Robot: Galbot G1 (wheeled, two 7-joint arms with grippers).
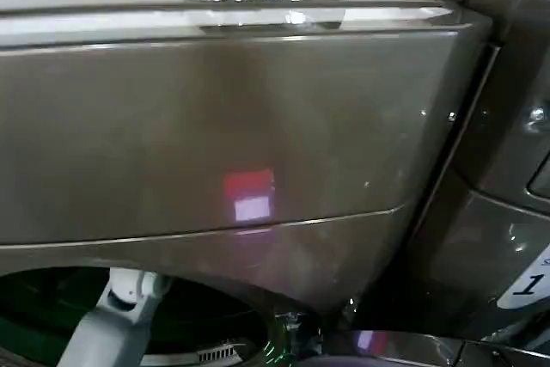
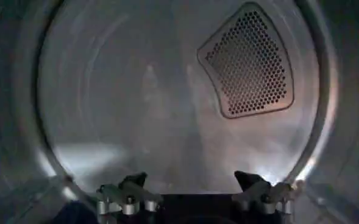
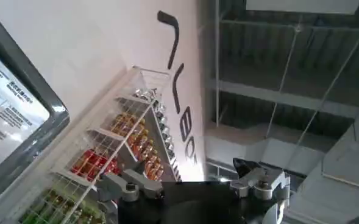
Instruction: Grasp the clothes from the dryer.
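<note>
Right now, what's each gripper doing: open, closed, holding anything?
Left gripper: open, empty, inside the dryer drum.
Right gripper: open, empty, raised and aimed up toward the ceiling beside a wire rack.

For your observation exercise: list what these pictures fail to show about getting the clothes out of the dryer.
- Clothes: the left wrist view shows bare drum; a dark patch at the frame's bottom edge cannot be identified.
- Dryer opening: head view, cut off by the bottom edge.
- Left gripper inside the drum: depth unclear.

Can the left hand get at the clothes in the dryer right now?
Probably not yet. The left hand is open inside the dryer, facing the bare back wall and its vent grille; no fabric lies between the fingers. A dark patch low beside it may be clothes, unclear.
</note>
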